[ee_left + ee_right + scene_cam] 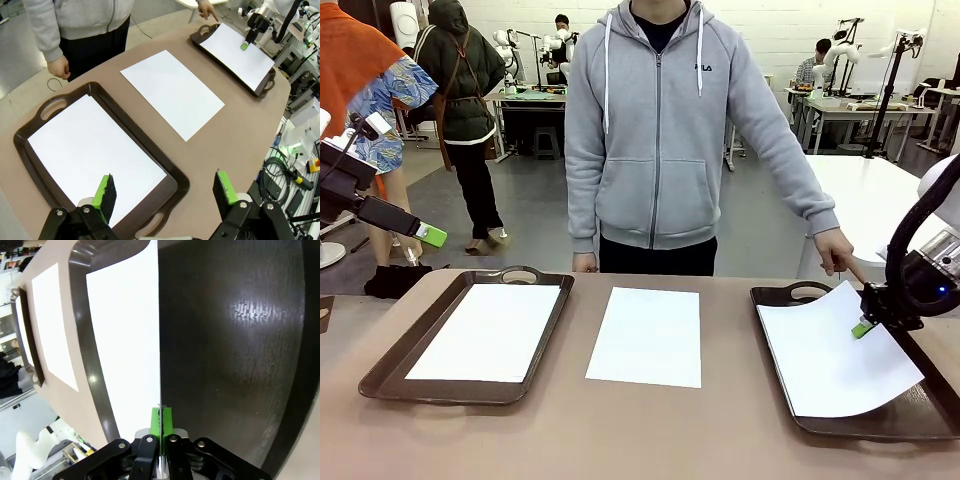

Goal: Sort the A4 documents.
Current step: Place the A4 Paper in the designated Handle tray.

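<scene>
Creasing is risked: one A4 sheet point(825, 365) is pinched at its lifted edge by the right hand point(863, 327), the rest drooping onto the right tray point(932, 405), where a pull could snag it on the rim. The left hand point(166, 191) is held spread.

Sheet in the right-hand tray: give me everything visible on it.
The sheet is plain white, blank, thin rectangular paper. It sits in the right tray, left side down along the tray's left rim, right edge raised and pinched by the right gripper between its green pads, so it slopes and bows slightly. The person's hand points close to its far corner; contact cannot be told.
</scene>
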Tool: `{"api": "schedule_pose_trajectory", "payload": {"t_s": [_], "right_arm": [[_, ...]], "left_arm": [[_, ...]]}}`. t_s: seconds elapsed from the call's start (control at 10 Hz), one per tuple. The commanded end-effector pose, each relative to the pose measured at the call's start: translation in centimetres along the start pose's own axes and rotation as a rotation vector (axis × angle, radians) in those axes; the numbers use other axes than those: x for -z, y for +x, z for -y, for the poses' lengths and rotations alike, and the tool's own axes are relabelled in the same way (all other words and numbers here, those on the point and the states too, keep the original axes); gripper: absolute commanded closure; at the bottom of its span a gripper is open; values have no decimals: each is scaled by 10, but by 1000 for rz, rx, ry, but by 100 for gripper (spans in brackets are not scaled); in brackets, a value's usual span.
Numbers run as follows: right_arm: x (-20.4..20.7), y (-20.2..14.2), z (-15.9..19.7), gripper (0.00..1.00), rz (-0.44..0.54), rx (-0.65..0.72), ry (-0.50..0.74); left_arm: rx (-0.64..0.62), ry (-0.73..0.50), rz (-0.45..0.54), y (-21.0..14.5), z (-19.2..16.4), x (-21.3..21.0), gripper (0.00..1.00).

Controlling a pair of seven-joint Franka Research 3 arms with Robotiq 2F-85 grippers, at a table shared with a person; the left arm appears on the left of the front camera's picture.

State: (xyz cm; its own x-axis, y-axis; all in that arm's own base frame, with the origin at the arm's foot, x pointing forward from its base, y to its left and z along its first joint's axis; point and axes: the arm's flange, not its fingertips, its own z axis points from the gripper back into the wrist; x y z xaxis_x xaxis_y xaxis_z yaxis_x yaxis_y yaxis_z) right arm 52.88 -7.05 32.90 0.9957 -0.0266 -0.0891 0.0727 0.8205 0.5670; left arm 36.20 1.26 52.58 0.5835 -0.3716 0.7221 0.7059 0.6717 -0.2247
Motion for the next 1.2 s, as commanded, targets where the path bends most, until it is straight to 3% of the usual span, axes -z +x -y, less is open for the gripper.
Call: {"api": "schedule_pose_trajectory", "payload": {"t_s": [0.0, 0.6, 1.1], "right_arm": [[-4, -2, -8, 99, 11, 20, -84], [-8, 4, -15, 99, 32, 1, -121], [-16, 5, -16, 55, 55, 15, -175]], "left_arm": [[1, -5, 5, 0, 0, 1, 0], [1, -5, 5, 0, 0, 1, 0], [1, -5, 5, 0, 0, 1, 0]]}}
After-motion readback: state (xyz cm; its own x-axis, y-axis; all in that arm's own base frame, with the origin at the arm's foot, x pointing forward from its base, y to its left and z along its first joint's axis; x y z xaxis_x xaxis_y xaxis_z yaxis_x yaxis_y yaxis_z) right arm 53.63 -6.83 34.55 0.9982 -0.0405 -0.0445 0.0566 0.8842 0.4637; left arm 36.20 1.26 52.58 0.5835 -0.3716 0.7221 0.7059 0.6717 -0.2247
